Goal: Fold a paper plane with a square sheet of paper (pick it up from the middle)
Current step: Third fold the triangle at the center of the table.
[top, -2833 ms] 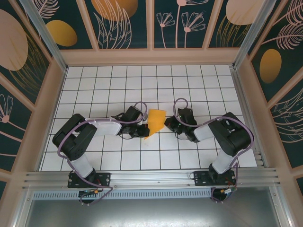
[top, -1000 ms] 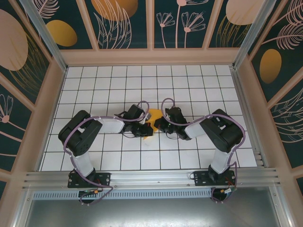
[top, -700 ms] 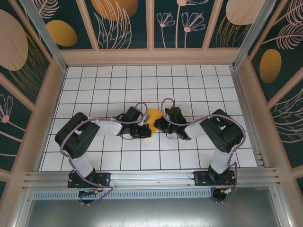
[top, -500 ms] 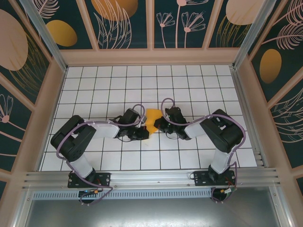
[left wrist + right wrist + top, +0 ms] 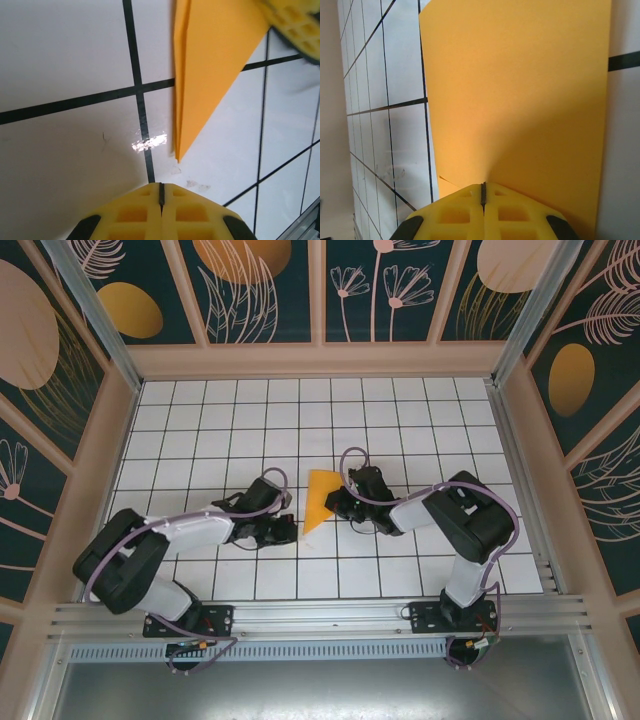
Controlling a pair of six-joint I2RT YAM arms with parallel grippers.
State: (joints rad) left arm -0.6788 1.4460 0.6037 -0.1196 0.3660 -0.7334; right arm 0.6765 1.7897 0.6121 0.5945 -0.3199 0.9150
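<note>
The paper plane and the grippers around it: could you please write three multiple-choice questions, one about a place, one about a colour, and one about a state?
1. Where does the paper plane lie on the table?
A. Between the left gripper and the right gripper
B. At the far left corner
C. At the near right corner

2. What colour is the paper plane?
A. White
B. Orange-yellow
C. Green

3. How does the left gripper stand?
A. Open wide around the plane
B. Shut, apart from the plane's tip
C. Shut on the plane's tip

Answers:
1 A: the top view shows it between the two grippers, near the middle of the table.
2 B: all three views show the same orange-yellow paper.
3 B: the left wrist view shows closed fingers and bare tile before the tip.
</note>
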